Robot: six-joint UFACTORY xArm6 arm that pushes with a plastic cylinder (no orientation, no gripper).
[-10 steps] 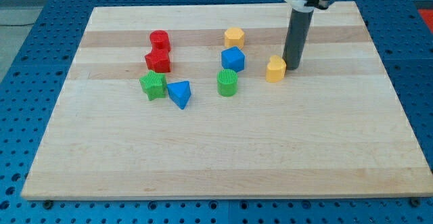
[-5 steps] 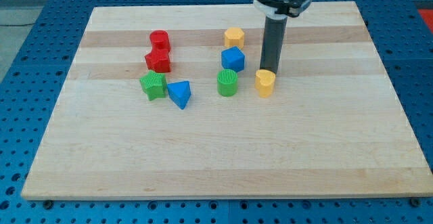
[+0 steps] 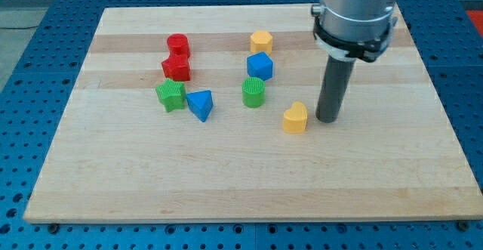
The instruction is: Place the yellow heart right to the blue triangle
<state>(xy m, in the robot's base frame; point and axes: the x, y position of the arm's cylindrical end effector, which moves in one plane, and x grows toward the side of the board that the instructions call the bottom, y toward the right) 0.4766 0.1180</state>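
Pale wooden worktop (image 3: 249, 174) on a blue perforated bench, with coloured plastic blocks and one dark rod.

No jaws: my tip (image 3: 327, 119) rests just to the view's right of the yellow heart block (image 3: 295, 118). From the tip, the blue triangle block (image 3: 200, 104) lies well toward the view's left, past the green cylinder block (image 3: 253, 92). Beside the triangle sits a green ridged block (image 3: 171, 96); blue cube (image 3: 259, 66), yellow block (image 3: 261, 41) and two red blocks (image 3: 176, 57) stand toward the view's top.
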